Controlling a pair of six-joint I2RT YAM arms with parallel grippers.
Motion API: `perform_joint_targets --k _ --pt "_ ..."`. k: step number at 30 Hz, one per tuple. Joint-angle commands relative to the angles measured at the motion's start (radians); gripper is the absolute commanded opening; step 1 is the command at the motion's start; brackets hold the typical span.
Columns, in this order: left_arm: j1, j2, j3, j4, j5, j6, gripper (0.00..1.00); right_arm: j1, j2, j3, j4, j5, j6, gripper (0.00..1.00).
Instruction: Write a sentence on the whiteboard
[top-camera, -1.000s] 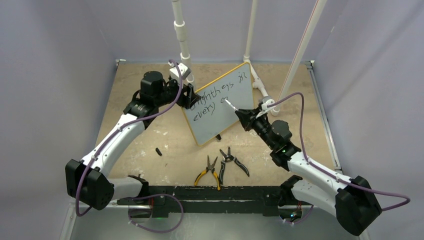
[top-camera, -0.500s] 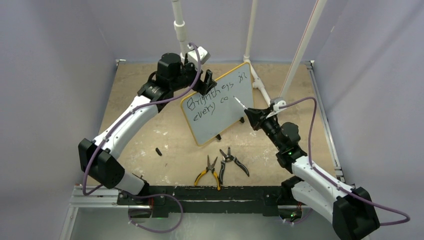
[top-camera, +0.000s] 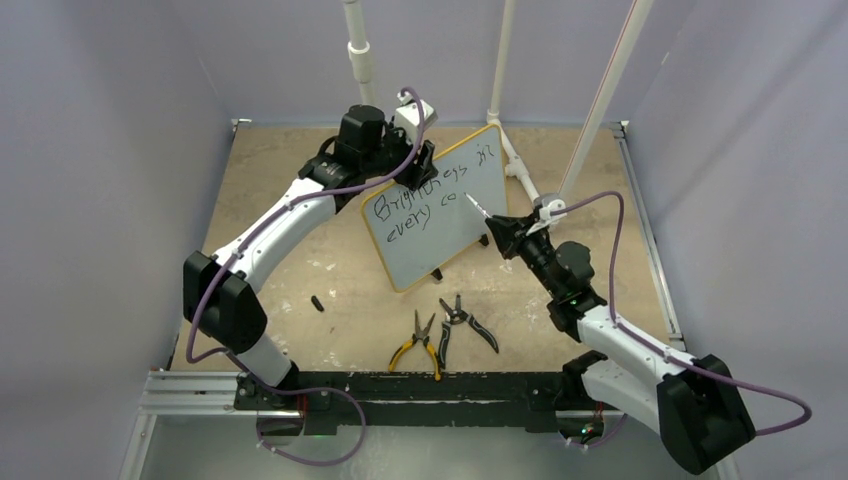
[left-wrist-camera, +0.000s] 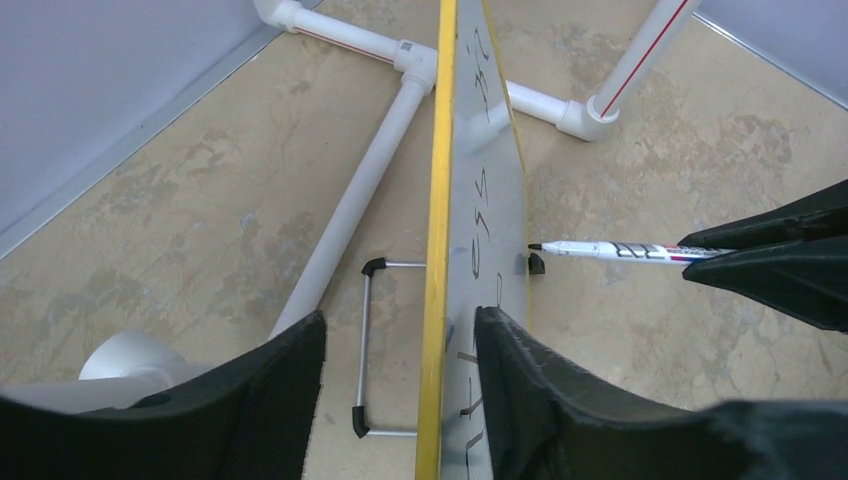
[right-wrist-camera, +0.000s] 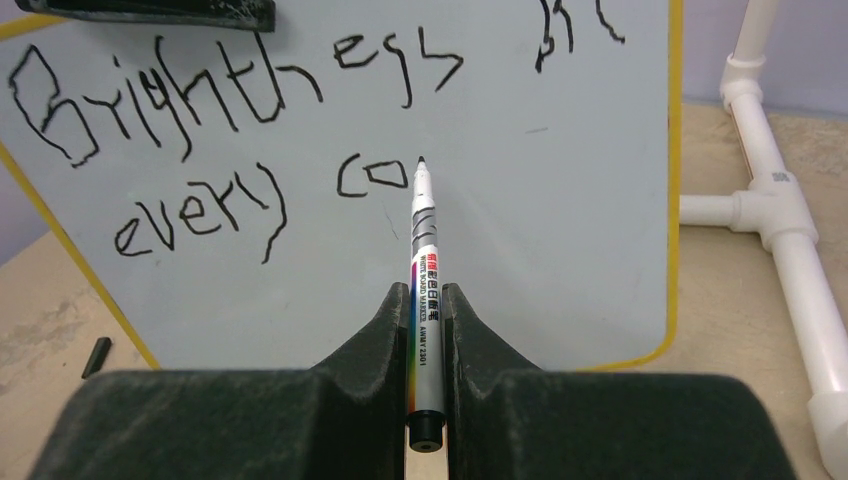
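Currently: whiteboard (top-camera: 445, 250) stands propped upright near the table's far middle, turned at an angle, with its writing face toward the right arm. Left gripper (left-wrist-camera: 400, 320) straddles the board's top edge, jaws apart. One finger (left-wrist-camera: 270, 390) sits behind the yellow rim with a clear gap; the other (left-wrist-camera: 540, 400) is against or just beside the writing face, contact not discernible.

Right gripper (right-wrist-camera: 427, 295) is clamped on a marker (right-wrist-camera: 424, 235), rear end between the fingers, tip forward. The tip sits at the board face just right of "co"; whether it touches cannot be told. Sentence (right-wrist-camera: 190, 110) reads "Brightness in" above and "every co" below.

Table (top-camera: 300, 250): tan, scuffed, pale stains. Toward the near edge, yellow-handled pliers (top-camera: 421, 335) lie beside black-handled pliers (top-camera: 460, 316); a small black piece (top-camera: 317, 302) lies apart to their left. White PVC pipes (top-camera: 358, 60) rise at the back. Walls (top-camera: 100, 150) are plain lavender-grey.
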Motion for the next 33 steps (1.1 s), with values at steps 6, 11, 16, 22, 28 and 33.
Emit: perform_joint_targets --k 6,11,16,22,28,33 --pt "-0.005 -0.002 0.011 0.03 0.017 0.023 0.34 -0.002 0.039 0.038 0.092 -0.023 -0.03 0.0" --pt "-0.005 -0.006 0.001 0.034 0.015 0.028 0.19 -0.002 0.042 0.037 0.105 -0.041 -0.033 0.0" --pt "-0.005 -0.013 -0.006 0.037 0.014 0.029 0.1 -0.002 0.068 0.048 0.119 -0.045 -0.034 0.0" --pt "-0.006 -0.021 -0.012 0.04 0.014 0.03 0.03 -0.002 0.091 0.061 0.139 -0.057 -0.033 0.0" --pt "-0.005 -0.025 -0.012 0.042 0.013 0.03 0.0 -0.002 0.115 0.075 0.144 -0.065 -0.034 0.0" --pt "-0.005 -0.026 -0.013 0.041 0.013 0.028 0.0 -0.002 0.146 0.087 0.137 -0.063 -0.033 0.0"
